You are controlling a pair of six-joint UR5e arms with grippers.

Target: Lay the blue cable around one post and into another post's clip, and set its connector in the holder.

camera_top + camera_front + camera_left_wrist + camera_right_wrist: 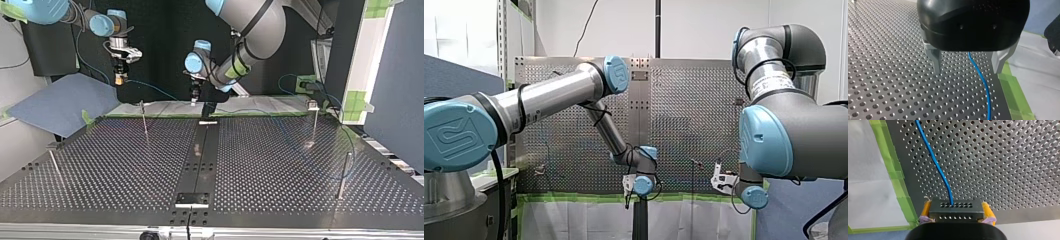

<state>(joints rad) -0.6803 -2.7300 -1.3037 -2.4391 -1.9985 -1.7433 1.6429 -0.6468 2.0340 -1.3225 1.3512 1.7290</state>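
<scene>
Fingers (926, 210), yellow-padded, of my right gripper (956, 207) clenched the black perforated connector block (956, 211); its thin blue cable (935, 162) ran over the perforated metal surface (1010, 157). My left gripper (968, 70) had its metal fingers (935, 60) spread, cable between, ungripped. Risk: slack snagging a thin metal post (144, 120). One of the markings: UR emblem on blue joint cap (454, 135).

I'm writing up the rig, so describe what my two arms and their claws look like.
My left arm and my right arm are silver-grey tubes with light blue, logo-stamped joint caps and black cables. My left claw is black with metal fingers; my right claw has yellow pads.
</scene>
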